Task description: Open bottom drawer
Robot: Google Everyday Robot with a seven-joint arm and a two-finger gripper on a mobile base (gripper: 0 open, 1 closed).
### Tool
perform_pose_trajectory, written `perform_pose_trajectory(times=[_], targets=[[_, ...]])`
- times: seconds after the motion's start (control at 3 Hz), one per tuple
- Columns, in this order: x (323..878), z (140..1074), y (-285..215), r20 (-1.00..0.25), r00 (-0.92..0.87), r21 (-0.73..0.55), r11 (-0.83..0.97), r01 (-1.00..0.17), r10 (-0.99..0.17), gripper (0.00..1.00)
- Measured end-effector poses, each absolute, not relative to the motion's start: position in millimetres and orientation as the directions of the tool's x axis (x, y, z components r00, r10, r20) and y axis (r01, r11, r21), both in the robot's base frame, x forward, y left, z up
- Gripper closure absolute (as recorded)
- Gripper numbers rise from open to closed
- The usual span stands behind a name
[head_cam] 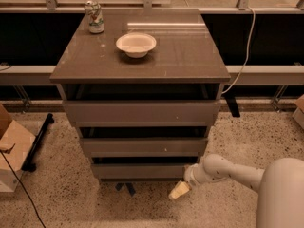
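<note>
The bottom drawer (142, 170) is the lowest, narrowest grey-brown front of the cabinet (142, 61), with a dark gap above it. The middle front (142, 146) and the wide top front (141, 112) sit above it, each with a dark gap over it. My white arm comes in from the lower right, and the gripper (179, 191) hangs low by the floor, just below and beside the bottom drawer's right corner. Its cream fingertips point down and left.
A white bowl (136, 44) and a can (95, 17) stand on the cabinet top. A cardboard box (12, 148) and a black stand foot (39, 139) lie at the left. A cable (242, 56) hangs at the right. Speckled floor lies in front.
</note>
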State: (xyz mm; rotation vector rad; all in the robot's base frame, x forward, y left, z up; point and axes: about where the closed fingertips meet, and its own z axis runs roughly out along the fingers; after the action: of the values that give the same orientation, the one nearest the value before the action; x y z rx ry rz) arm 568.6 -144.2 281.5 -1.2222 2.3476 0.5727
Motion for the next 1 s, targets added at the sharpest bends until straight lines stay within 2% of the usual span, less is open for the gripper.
perform_pose_trajectory(times=[1.0], targets=[[607.7, 258.0, -139.9, -0.604, -0.455, 0.054, 0.536, -0.843, -0.655, 0.0]])
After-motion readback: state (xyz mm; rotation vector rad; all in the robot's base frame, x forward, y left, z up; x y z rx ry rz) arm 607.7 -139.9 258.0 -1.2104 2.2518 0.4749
